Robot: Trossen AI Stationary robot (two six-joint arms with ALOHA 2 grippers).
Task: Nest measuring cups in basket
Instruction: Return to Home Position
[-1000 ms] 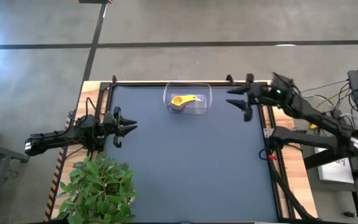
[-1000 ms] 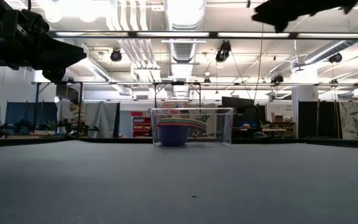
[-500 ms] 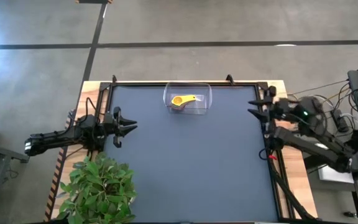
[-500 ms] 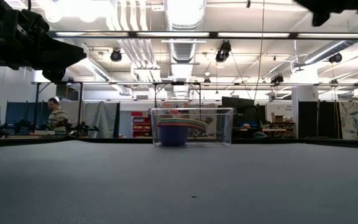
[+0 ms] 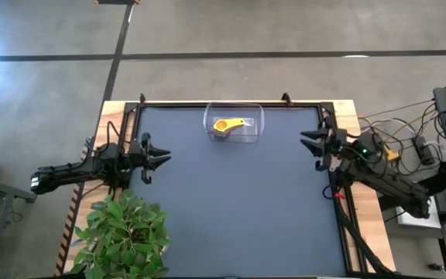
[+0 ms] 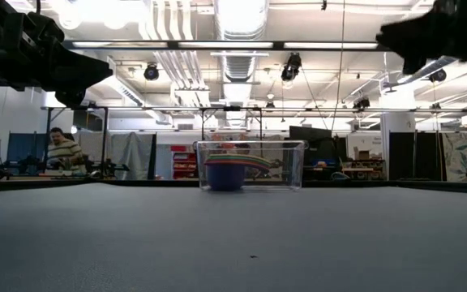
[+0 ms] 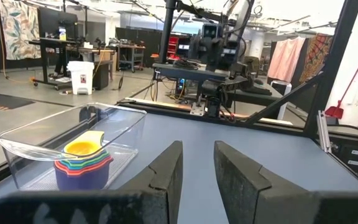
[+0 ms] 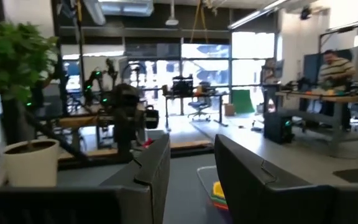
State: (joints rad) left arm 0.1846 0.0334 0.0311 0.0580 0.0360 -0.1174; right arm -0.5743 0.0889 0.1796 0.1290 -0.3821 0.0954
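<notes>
at the left edge of the dark surface (image 5: 238, 209), just behind a leafy plant (image 5: 122, 232) at the near left corner, the left hand (image 5: 161, 158) hovers above the mat and points inward. its two fingers are spread with a clear gap between them, and they carry nothing. a person (image 6: 59, 150) sits far off in the room behind, well away from the rig.

in the middle, hard against the far edge of the surface, stands the clear basket (image 5: 257, 116). the measuring cups (image 5: 224, 126) sit inside it toward its left half as a single nested stack. the yellow one is on top with its handle pointing right, a blue-purple one is outermost at the bottom, and thin coloured rims show between them. i cannot count every cup from these views, but no loose cup lies anywhere on the surface.

at the right edge, level with a spot a little nearer than the basket, the right hand (image 5: 310, 143) hangs over the border of the mat and faces inward. its fingers are parted and empty.

as i judge it, the work proper is done: the cups are nested and the stack rests in the basket, untouched by either hand. all that seems left is for the arms to settle at their resting poses on either side, well apart from the basket.
</notes>
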